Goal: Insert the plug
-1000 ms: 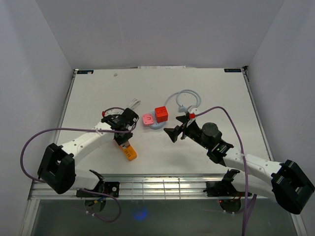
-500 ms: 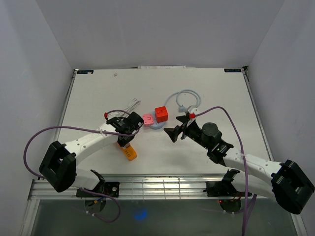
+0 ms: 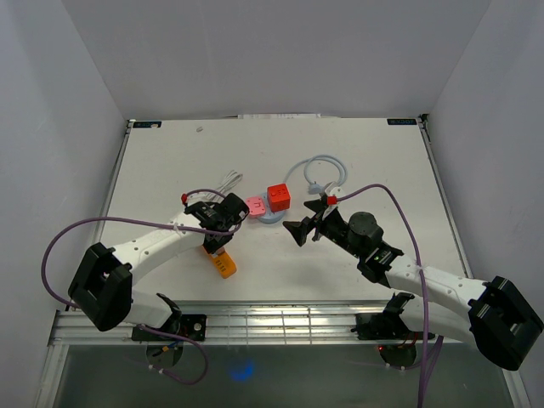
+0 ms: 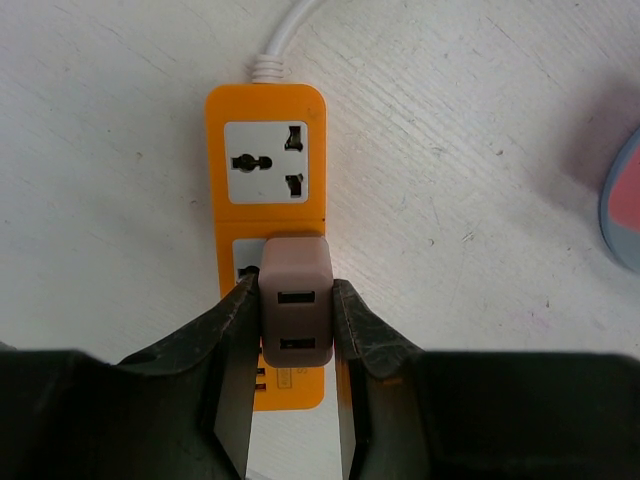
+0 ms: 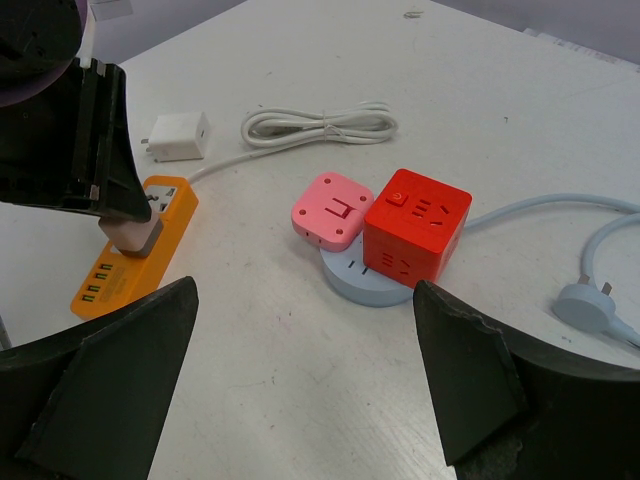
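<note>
- Holding the plug [image 4: 295, 320] is my left fingers' [image 3: 228, 212] work: they are narrowed on its two sides, pads flat against it, with its USB face turned up to my wrist camera.
- Straight below it lies the strip [image 4: 265, 150], orange and flat on the bench [image 4: 480, 150]. The plug covers the second socket, so the way in is straight down, and I see no sideways offset.
- The strip's long axis runs directly away from my left wrist, in line with the gap between my fingers. The free socket sits just beyond the plug, and the white lead leaves the far end.
- From my right wrist the plug's base looks to touch the strip, but I cannot tell whether the pins are fully home. I judge that a firm push down comes next, then letting go.
- My right fingers [image 5: 305, 290] are spread wide and hold nothing, hovering over bare bench well apart from the strip. The left arm is plainly the nearer one.
- Farther off, a pink cube [image 5: 333, 210] and a red cube [image 5: 415, 232] touch each other on a pale blue disc [image 5: 365, 275]. A white charger [image 5: 178, 135] and a coiled cable [image 5: 320, 125] lie beyond the strip.
</note>
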Controlling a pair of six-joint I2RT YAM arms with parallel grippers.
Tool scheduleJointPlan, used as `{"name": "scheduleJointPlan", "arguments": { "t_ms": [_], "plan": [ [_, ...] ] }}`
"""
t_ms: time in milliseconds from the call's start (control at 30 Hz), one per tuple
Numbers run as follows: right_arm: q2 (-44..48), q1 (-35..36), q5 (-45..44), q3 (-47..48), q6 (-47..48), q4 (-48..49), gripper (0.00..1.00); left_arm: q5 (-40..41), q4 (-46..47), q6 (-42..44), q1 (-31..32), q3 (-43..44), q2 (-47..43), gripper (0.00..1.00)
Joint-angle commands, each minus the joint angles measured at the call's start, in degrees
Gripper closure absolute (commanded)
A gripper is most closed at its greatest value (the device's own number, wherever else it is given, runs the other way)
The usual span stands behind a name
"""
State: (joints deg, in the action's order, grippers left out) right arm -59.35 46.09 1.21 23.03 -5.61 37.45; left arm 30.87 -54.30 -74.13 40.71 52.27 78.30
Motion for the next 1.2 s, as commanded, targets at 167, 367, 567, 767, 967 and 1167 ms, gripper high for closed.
{"name": "scheduleJointPlan", "arguments": {
  "t_ms": [167, 367, 567, 767, 967, 1167],
  "plan": [
    [0.64, -0.21, -0.77, -0.09, -0.19, 2.36, 0.07, -0.73, -3.88, 2.06, -0.37, 2.39, 0.27, 0.37],
    [0.47, -0.29, -0.69, 0.0, -0.28, 2.36, 0.07, 0.94, -5.81, 3.2, -0.45, 5.29, -0.7, 0.31],
    [0.38, -0.38, -0.42, 0.09, -0.37, 2.36, 0.07, 0.6, -4.5, 8.02, -4.04, 7.85, -1.57, 0.25],
    [0.38, -0.38, -0.16, 0.09, -0.46, 2.28, 0.07, -5.9, 0.85, 15.76, -15.19, 7.06, -4.99, 0.06],
    [0.55, -0.3, 0.11, 0.09, -0.63, 2.27, 0.07, -9.33, 2.54, 20.42, -24.69, 7.93, -5.97, 0.02],
    [0.29, -0.38, 0.63, 0.0, -0.98, 2.54, 0.07, -15.39, 7.88, 25.08, -34.45, 7.58, -5.53, 0.02]
  ]
}}
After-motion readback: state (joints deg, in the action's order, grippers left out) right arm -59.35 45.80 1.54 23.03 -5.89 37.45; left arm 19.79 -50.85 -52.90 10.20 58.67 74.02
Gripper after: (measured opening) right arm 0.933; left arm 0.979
